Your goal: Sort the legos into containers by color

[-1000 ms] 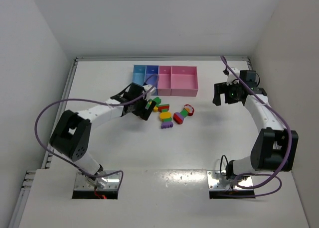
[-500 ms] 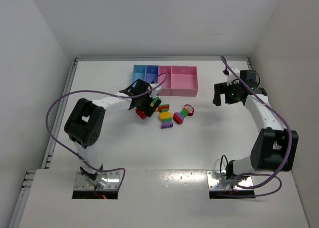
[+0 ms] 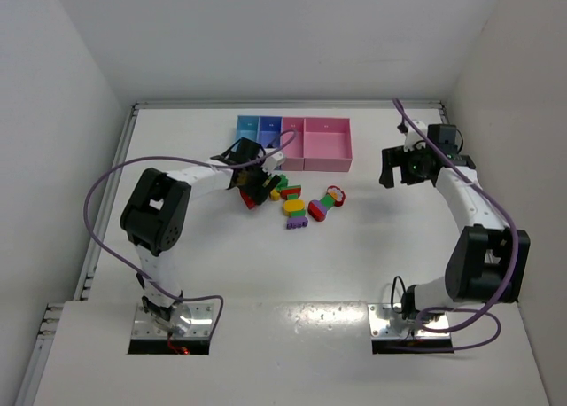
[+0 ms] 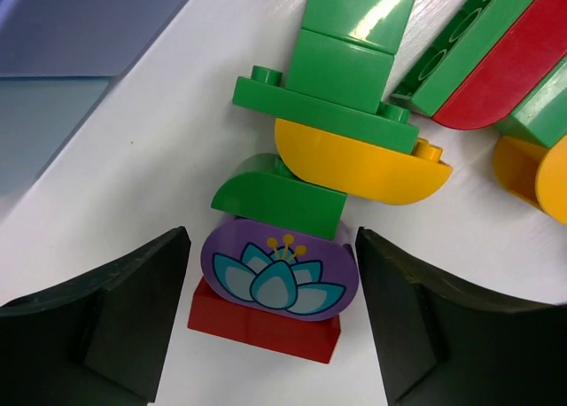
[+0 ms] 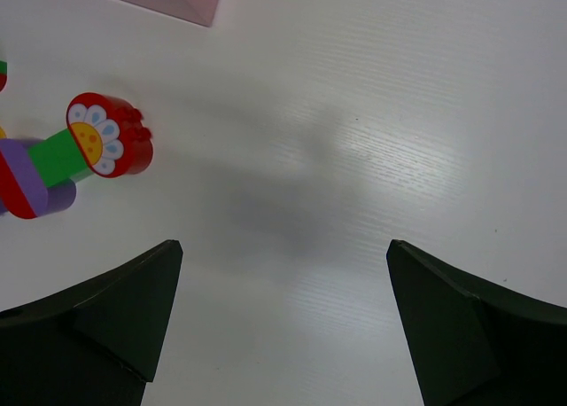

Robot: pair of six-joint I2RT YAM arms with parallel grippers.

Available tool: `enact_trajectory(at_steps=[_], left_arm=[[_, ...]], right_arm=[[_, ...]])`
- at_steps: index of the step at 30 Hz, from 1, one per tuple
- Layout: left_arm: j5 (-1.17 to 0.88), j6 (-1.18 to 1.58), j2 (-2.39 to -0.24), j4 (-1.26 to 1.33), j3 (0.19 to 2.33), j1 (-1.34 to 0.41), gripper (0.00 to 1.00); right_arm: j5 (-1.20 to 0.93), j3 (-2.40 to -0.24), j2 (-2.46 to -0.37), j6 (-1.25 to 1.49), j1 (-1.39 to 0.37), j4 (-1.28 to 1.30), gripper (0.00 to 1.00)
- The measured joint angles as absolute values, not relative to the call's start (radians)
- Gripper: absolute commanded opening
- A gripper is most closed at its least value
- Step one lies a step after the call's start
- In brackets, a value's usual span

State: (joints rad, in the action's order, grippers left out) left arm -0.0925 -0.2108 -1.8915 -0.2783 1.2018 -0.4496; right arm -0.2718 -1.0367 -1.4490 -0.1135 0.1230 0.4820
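While the left gripper (image 4: 272, 245) hangs low over the left end of the legos (image 3: 297, 200), its fingers (image 4: 124, 322) stand apart on either side of a clump (image 4: 292, 202). Seen from that wrist, the clump lies flat on the table (image 3: 354, 246): a red brick (image 4: 266, 331) nearest, then a purple brick (image 4: 276, 277) printed with a lotus, a rounded green piece, a yellow half-round, a green plate and a green block. Both fingers flank the purple brick. On the picture's left a thin strip of table shows between finger and brick. On the right the finger is at the brick's edge, and I cannot tell whether it touches. Nothing is clamped.

More legos lie just right of the clump, a green-and-red piece (image 4: 496, 69) among them. All sit in a loose cluster on the table, just in front of the bins (image 3: 328, 165), which run in a row near the far edge: two blue on the left, two pink on the right.

Over at the table's right side, the right gripper (image 5: 283, 246) is well apart from the legos, fingers spread wide over bare table and holding nothing. A red flower piece (image 5: 106, 136) shows at the left of its wrist view.
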Motion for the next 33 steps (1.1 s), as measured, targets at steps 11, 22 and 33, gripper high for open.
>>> enact_trajectory(at_steps=[11, 22, 33], left_arm=[[-0.155, -0.250, -1.893, -0.288, 1.215, -0.442, 0.50], [-0.230, -0.249, -1.723, -0.311, 1.079, -0.442, 0.36], [-0.285, -0.209, -1.526, -0.311, 1.055, -0.482, 0.35]], right_arm=[[-0.278, -1.038, -1.464, -0.125, 0.124, 0.482, 0.99], [-0.387, -1.039, -1.464, -0.128, 0.119, 0.502, 0.99], [-0.745, -1.042, -1.551, 0.167, -0.002, 0.425, 0.99]])
